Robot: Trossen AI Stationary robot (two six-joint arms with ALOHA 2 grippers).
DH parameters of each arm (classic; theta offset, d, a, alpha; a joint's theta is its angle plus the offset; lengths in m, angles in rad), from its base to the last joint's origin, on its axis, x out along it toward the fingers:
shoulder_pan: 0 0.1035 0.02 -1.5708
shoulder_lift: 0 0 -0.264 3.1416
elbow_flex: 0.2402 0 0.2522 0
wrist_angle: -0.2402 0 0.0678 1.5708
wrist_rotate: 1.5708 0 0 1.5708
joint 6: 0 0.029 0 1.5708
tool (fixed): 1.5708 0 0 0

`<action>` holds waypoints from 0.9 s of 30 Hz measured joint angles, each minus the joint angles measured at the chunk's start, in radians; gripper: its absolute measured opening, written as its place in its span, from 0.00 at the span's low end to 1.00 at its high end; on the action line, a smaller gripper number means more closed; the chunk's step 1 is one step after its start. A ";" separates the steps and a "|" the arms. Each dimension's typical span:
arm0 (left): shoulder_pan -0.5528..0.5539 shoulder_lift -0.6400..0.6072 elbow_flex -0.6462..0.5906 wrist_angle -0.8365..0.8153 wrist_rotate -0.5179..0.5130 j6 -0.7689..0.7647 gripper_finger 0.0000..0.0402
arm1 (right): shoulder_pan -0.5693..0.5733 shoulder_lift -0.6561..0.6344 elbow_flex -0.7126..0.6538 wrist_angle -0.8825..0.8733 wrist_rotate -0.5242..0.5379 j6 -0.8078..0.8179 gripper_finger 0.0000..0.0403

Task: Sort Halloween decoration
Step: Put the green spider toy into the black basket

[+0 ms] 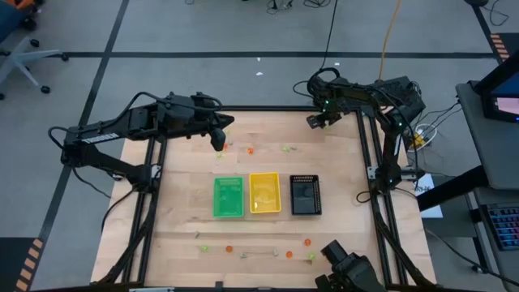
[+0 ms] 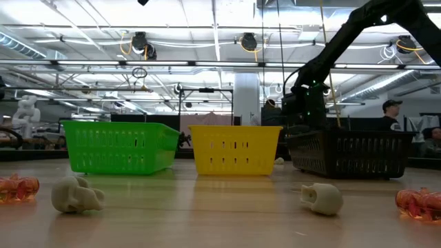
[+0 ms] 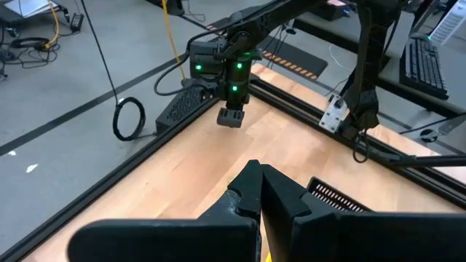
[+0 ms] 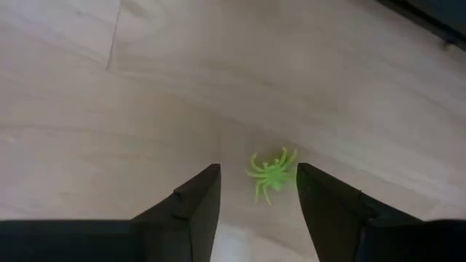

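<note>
1. The right gripper (image 4: 256,191) hangs over the far right corner of the wooden surface (image 1: 340,231), its jaws parted around a small yellow-green spider (image 4: 271,173) that lies flat on the wood. The spider sits closer to one finger than the other, so a closing pinch could nudge it sideways or flick it out instead of catching it.
2. The spider is thin and lies low. If the fingertips stop short of the wood they may shut on nothing; if they press down hard they may scrape the surface.
3. The left gripper (image 3: 256,191) waits above the far left part of the surface, jaws closed and empty.
4. The green tray (image 1: 228,197), yellow tray (image 1: 265,193) and black tray (image 1: 306,195) stand mid-surface, well apart from the spider; a weak grip on one leg could drop it on the way.
5. More trinkets lie scattered along the near edge and behind the trays, not yet sorted.
</note>
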State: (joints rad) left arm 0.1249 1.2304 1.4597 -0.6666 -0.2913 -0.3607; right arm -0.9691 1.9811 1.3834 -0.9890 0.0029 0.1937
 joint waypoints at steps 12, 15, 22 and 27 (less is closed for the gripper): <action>0.000 0.000 0.000 -0.003 -0.002 0.009 0.02 | 0.000 0.002 0.000 -0.016 0.020 -0.007 0.24; 0.000 0.000 0.000 -0.006 -0.003 0.010 0.02 | 0.000 0.002 0.000 -0.023 0.029 -0.003 0.14; 0.000 0.000 0.000 -0.009 -0.005 0.010 0.02 | 0.000 0.002 0.000 -0.024 0.028 0.001 0.01; 0.000 0.000 0.000 -0.009 -0.006 0.010 0.02 | 0.000 0.002 0.000 -0.037 0.021 0.003 0.00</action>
State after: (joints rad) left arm 0.1249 1.2304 1.4597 -0.6754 -0.2970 -0.3511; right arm -0.9691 1.9827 1.3830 -1.0255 0.0236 0.1965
